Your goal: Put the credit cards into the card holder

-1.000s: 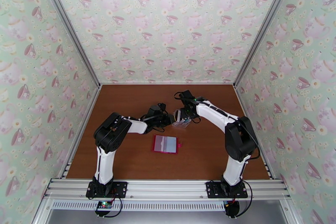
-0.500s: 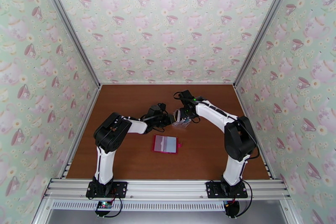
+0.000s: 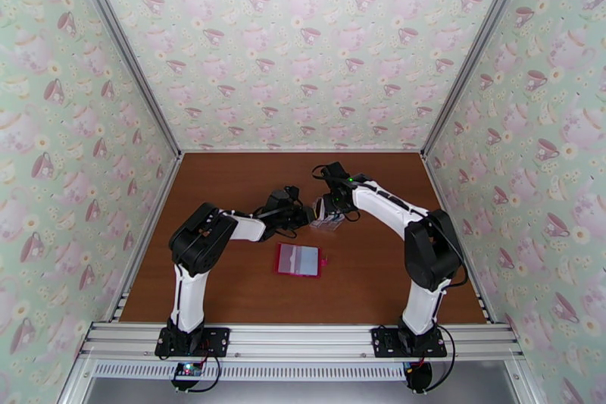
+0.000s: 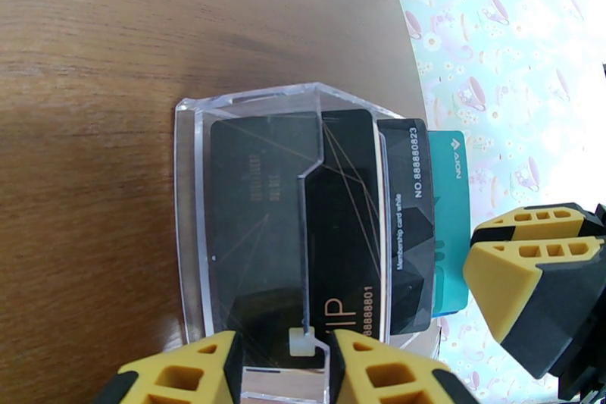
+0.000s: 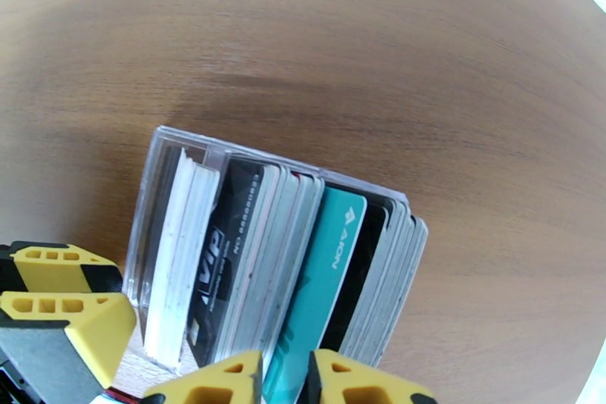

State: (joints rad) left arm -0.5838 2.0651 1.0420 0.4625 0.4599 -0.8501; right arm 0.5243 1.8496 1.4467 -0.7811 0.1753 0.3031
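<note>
**A:** Grippers?
**B:** Right gripper [image 5: 286, 371] is pinching the teal card [image 5: 326, 277] in the clear rack [image 4: 189, 208]. Left gripper [image 4: 284, 367] straddles the rack's front wall, can't tell if clamped. Red wallet [image 3: 298, 259] lies open nearby on the surface [image 3: 363, 277].

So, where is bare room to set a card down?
Free: bare wood between the card holder and the near rail, and the far strip from the clear rack to the back wall. Crowded: mid-table, where the left gripper grips the rack and the right gripper the teal card.
</note>
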